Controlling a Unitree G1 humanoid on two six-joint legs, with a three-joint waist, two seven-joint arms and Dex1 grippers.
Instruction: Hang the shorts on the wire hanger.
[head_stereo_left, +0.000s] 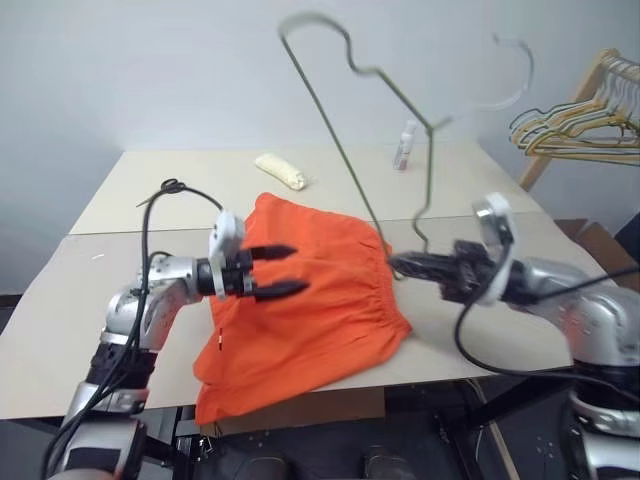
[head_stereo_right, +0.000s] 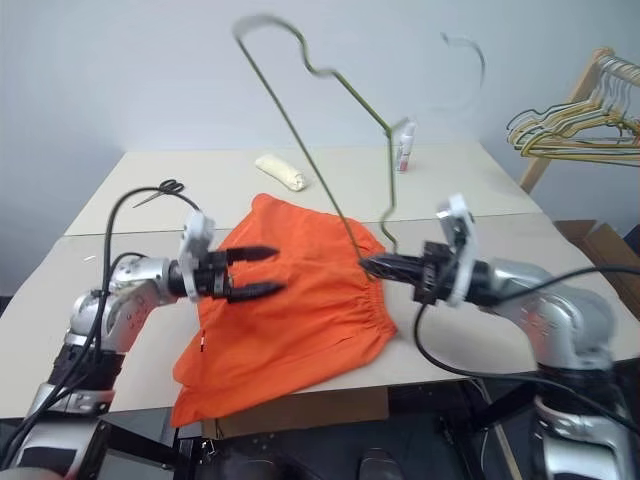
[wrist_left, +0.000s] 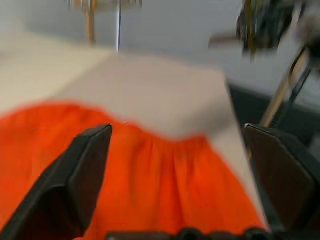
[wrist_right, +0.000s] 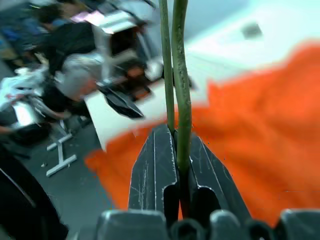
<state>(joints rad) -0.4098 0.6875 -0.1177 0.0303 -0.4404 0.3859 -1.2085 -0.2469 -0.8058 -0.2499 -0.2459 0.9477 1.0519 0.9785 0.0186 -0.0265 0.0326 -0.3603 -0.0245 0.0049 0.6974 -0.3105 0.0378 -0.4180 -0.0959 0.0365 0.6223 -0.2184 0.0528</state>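
we see the right gripper (head_stereo_right: 372, 267) clamped tight on the wire hanger (head_stereo_right: 300, 140), its two black fingers (wrist_right: 165, 170) pinching a corner of the thin olive wire where two strands run side by side. from that grip the hanger rises steeply above the hand, its long bar slanting up and away toward the left arm's side, and its curved hook (head_stereo_left: 515, 70) arcs high over the right wrist.

the shorts (head_stereo_left: 300, 300) lie flat on the table (head_stereo_left: 60, 300) between the two hands, bright orange, with the gathered waistband just beneath the right fingertips. whether the fingertips touch the cloth we cannot tell.

the left gripper (head_stereo_left: 290, 270) hovers over the far side of the shorts from the right hand, jaws spread wide and holding nothing, fingers (wrist_left: 80, 175) pointing across toward the right gripper. in the left wrist view the orange cloth lies under the open fingers.

beyond the left hand a pair of scissors (head_stereo_left: 172, 188) and a pale roll (head_stereo_left: 280, 170) rest on the table. beyond the right hand stands a small white bottle (head_stereo_left: 405, 145), and further off to its outer side a bunch of hangers (head_stereo_left: 575, 125) hangs on a wooden rack (head_stereo_left: 580, 95).
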